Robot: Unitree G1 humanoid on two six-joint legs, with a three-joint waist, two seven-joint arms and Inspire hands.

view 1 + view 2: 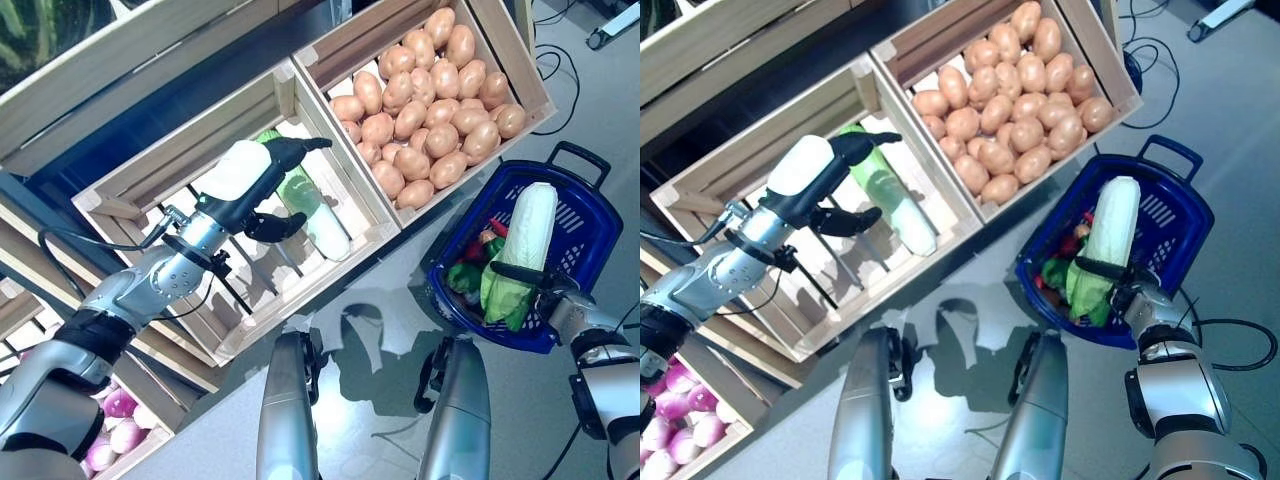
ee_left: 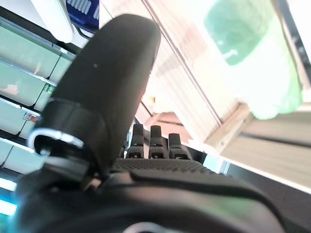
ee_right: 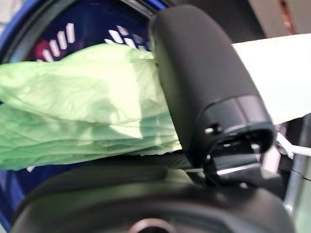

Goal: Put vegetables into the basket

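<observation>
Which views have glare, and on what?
Left wrist view: the green-and-white vegetable and the crate slats wash out to white. Right wrist view: the napa cabbage is evenly lit on its leaves, glaring white at its stalk.

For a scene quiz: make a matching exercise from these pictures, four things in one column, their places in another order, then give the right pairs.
Things:
1. potatoes
2. green radish
3. cabbage
4. purple onions

Places:
A. in the right hand, over the blue basket
B. in the crate under the left hand
C. filling the crate next to the basket
D. in the low crate below the left arm

Pairs: 1-C, 2-B, 3-A, 4-D
</observation>
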